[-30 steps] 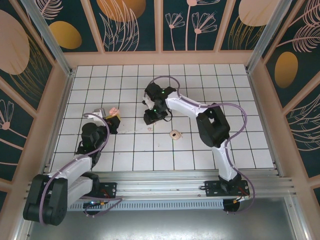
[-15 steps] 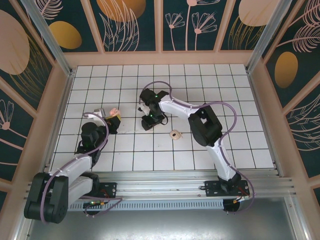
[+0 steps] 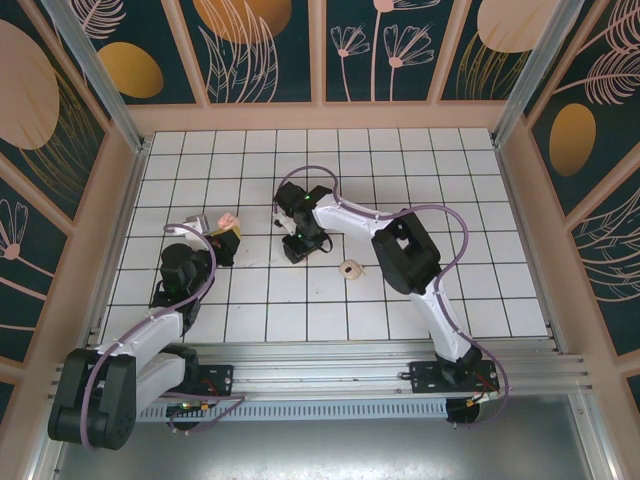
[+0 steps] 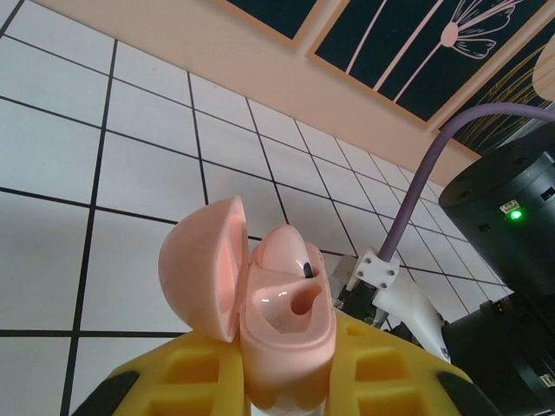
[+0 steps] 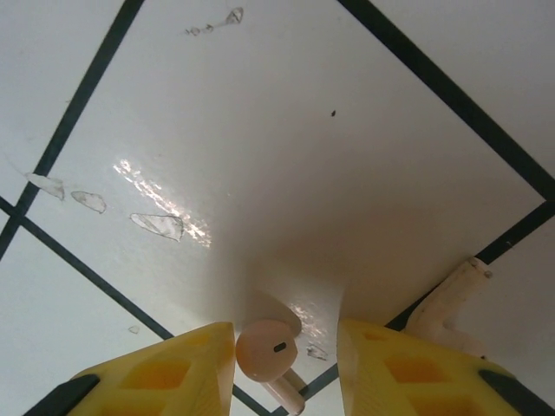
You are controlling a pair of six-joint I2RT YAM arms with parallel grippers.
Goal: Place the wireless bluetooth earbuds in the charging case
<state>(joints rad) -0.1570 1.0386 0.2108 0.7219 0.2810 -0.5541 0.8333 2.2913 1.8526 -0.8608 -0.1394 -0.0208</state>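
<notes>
Overhead view of a white tiled table [image 3: 450, 200] with black grid lines, walled by panels painted with leaves and flowers. Two robot arms reach in from the near edge.

The left gripper [image 3: 230, 234] is at the left of the table, jaws pinching the case [image 3: 228, 220] and holding it above the tiles. In the left wrist view the case [image 4: 282, 316] is salmon pink and stands open between two yellow fingers [image 4: 186, 377], its upper half tipped to the left. A seated earbud [image 4: 284, 253], pale pink with a small dark mark, sits at the far side of the lower half. Just in front of it is an open hollow.

The right gripper [image 3: 297, 247] is near the table's middle, pointing down, well apart from the case. In the right wrist view its yellow jaws are spread on either side of a loose earbud [image 5: 264, 351] lying on a tile. The left jaw is just beside the loose earbud, and a gap shows on the right. A pale tube-shaped piece [image 5: 451, 299] lies on a grid line near the right jaw; I cannot tell what it is.

A cream ring [image 3: 350, 268] with a dark centre lies on the table to the right of the right gripper.
</notes>
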